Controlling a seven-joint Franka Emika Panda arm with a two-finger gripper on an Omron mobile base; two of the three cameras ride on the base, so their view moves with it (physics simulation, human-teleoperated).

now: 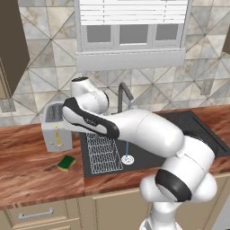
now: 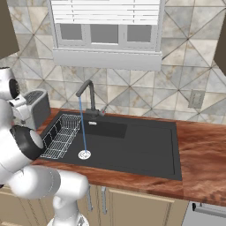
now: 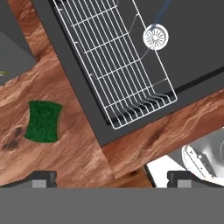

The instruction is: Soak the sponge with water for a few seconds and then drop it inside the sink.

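Rough green sponge point(image 3: 42, 121) on glossy wood counter point(image 3: 78, 148); matt sink point(image 2: 145, 145).

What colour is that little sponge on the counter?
The sponge is green on top, clearest in the hand view.

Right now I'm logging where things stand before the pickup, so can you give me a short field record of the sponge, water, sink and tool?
sponge: green, flat on the wooden counter, left of the sink, in front of the toaster
water: thin stream running from the faucet to the drain
sink: dark basin, white wire rack at its left end
tool: open, holding nothing, above the counter and apart from the sponge
task state: sponge not yet picked up
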